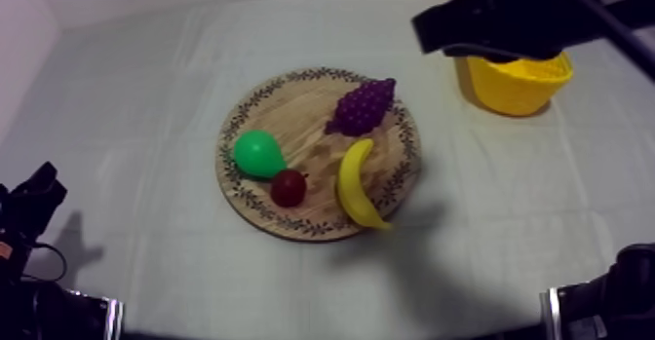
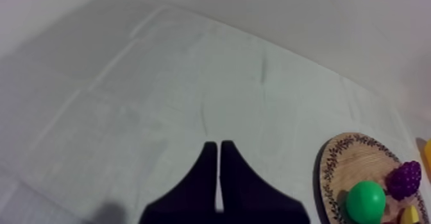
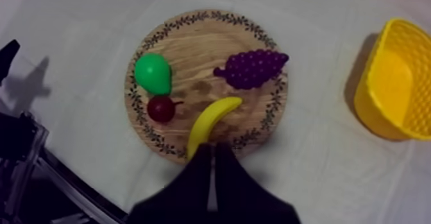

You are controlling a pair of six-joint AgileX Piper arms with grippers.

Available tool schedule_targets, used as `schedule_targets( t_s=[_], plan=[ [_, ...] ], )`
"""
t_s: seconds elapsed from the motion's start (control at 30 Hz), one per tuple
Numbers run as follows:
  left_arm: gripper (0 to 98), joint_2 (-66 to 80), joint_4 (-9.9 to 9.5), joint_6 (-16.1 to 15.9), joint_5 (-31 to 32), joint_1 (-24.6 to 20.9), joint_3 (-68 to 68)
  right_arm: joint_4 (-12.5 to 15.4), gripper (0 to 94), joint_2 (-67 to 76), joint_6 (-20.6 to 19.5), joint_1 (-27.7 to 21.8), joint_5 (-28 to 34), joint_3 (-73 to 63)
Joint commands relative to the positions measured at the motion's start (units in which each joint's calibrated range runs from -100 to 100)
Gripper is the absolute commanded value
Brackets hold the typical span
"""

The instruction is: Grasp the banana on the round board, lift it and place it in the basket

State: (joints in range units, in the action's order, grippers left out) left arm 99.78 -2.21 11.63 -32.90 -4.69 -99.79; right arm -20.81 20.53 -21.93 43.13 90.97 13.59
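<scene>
Yellow and likely hollow plastic, the banana at the near right edge of the board should feel light, stiff and slick, so take it across its thick middle; your right gripper and left gripper both have fingers pressed together

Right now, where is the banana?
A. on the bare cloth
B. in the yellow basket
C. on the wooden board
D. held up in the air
C: the banana lies on the round wooden board, beside the small red fruit.
</scene>
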Motion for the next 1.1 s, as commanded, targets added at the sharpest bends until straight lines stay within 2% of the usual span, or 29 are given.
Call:
schedule_targets(
  t_s=[0.0, 0.3, 0.5, 0.73, 1.07],
  plan=[
    [0.1, 0.05, 0.03, 0.00, 0.00, 0.02, 0.01, -0.12, 0.3, -1.41, -1.15, 0.06, 0.33, -0.54],
    [0.1, 0.05, 0.03, 0.02, 0.00, 0.02, 0.01, 1.33, 1.8, -6.84, -2.89, -0.01, 3.01, -4.91],
    [0.1, 0.05, 0.03, 0.02, 0.00, 0.02, 0.01, 2.51, 4.5, -9.34, -2.78, 0.49, 5.79, -6.23],
    [0.1, 0.05, 0.03, 0.02, 0.00, 0.02, 0.01, 2.74, 3.0, -11.00, -2.36, 0.65, 6.60, -6.61],
    [0.1, 0.05, 0.03, 0.02, 0.00, 0.02, 0.01, 3.28, 12.2, -12.74, -2.68, 1.20, 6.83, -6.13]
  ],
)
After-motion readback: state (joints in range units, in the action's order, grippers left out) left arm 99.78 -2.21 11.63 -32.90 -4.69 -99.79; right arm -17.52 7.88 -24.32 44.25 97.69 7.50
